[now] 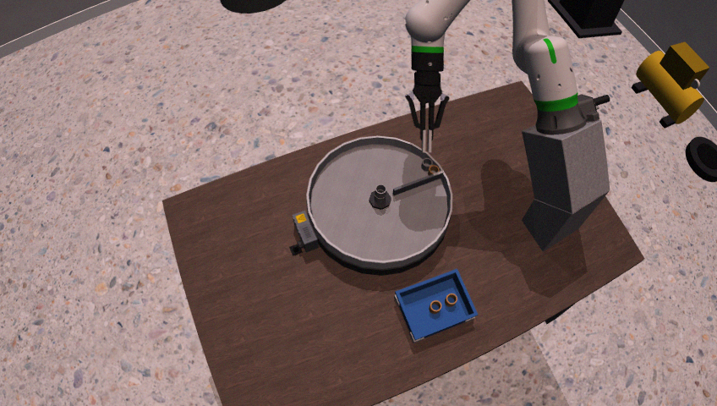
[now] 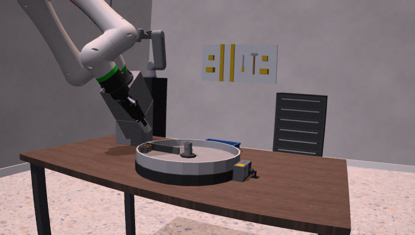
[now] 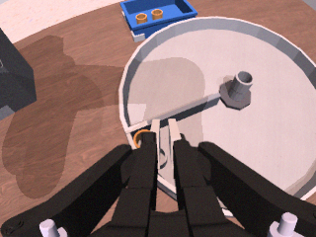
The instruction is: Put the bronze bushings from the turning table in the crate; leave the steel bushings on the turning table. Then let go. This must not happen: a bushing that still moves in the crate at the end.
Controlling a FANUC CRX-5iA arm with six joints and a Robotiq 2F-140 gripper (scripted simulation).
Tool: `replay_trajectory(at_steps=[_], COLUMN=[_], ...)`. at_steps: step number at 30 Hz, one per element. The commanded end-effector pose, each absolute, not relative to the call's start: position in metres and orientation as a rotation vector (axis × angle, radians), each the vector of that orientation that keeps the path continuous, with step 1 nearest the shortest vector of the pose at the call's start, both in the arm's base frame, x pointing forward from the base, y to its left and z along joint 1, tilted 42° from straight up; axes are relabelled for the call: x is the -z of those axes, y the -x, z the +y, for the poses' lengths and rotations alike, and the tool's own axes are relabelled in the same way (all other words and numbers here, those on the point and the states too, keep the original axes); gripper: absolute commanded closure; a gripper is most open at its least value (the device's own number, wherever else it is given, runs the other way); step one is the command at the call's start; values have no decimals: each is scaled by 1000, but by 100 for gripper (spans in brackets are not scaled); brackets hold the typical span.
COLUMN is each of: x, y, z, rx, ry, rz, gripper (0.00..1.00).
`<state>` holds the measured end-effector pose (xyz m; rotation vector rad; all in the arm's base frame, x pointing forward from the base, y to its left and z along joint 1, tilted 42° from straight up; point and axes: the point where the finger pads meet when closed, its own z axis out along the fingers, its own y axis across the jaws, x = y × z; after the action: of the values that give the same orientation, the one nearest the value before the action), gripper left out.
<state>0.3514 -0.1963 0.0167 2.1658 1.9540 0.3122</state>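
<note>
Gripper (image 1: 427, 150) (image 2: 145, 124) (image 3: 164, 130), pads slightly apart w/ nothing between, is hovering nr rim, upper right of top view; 1 bronze bushing (image 1: 433, 170) (image 2: 148, 145) (image 3: 138, 137) is sitting just below its tips there, beside 1 steel bushing (image 1: 426, 161) (image 2: 144, 149) (image 3: 162, 158).

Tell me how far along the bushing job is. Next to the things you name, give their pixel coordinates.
Done: two bronze ring-shaped bushings (image 1: 430, 308) (image 3: 141, 21) sit in the blue rectangular crate (image 1: 419, 321) (image 2: 222, 142) (image 3: 175, 10).
In hand: nothing; the black gripper (image 1: 427, 150) (image 2: 146, 125) (image 3: 164, 130) is partly open, holding no bushing.
Left: one bronze bushing (image 1: 437, 168) (image 2: 149, 148) (image 3: 137, 135) on the round grey turning table (image 1: 347, 216) (image 2: 186, 168) (image 3: 222, 49); the steel bushing (image 1: 423, 165) (image 2: 144, 150) (image 3: 165, 160) beside it stays.
</note>
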Motion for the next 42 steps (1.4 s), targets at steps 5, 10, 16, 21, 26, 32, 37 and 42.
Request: replay_trajectory(at_steps=[5, 10, 16, 21, 26, 32, 37, 42], x=[-17, -17, -17, -13, -3, 0, 0, 0], y=[-352, -352, -352, -352, -355, -355, -355, -355], z=[-196, -196, -196, -199, -208, -211, -211, -211], rx=[-312, -312, -312, -312, -312, -312, -312, -312], ry=[-2166, -2166, -2166, -2166, -2166, -2166, -2166, -2166], rz=[1954, 1954, 1954, 1954, 1954, 1954, 1954, 1954], gripper=[94, 94, 94, 94, 94, 94, 94, 94])
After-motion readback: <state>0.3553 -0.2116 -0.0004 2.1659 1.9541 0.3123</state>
